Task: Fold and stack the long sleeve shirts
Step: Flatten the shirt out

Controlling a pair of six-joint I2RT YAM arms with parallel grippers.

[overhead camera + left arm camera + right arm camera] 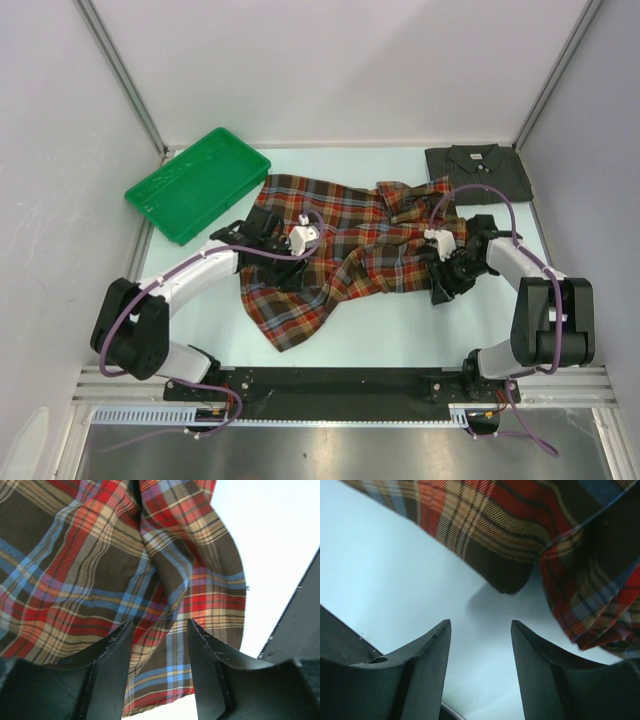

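Observation:
The red, brown and navy plaid shirt (340,250) lies rumpled and spread across the middle of the table. The charcoal grey shirt (478,172) lies folded at the back right corner. My left gripper (283,268) is open over the plaid shirt's left part. In the left wrist view its fingers (159,625) stand apart with plaid cloth (100,570) under and between them. My right gripper (441,284) is open at the plaid shirt's right edge. In the right wrist view it (480,622) hangs over bare table, with the plaid hem (505,545) just ahead.
A green plastic tray (198,182) sits tilted at the back left. White walls and metal posts enclose the table. The black rail with the arm bases runs along the near edge (340,382).

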